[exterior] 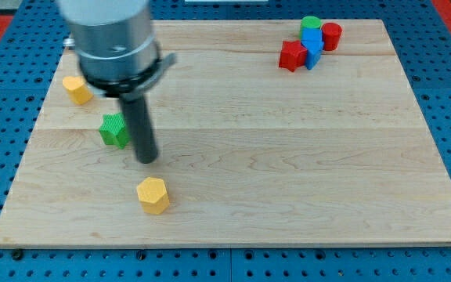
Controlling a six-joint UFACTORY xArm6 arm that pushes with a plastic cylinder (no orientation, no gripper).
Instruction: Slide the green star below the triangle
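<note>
The green star lies on the wooden board at the view's left. My tip is just to the star's right and slightly below it, close to it or touching; I cannot tell which. A yellow hexagon block sits below my tip. Another yellow block lies above and left of the star, near the board's left edge; its shape is unclear. No block clearly shows as a triangle.
A cluster sits at the view's top right: a red star-like block, a blue block, a green cylinder and a red cylinder. The arm's grey body hides part of the board's top left.
</note>
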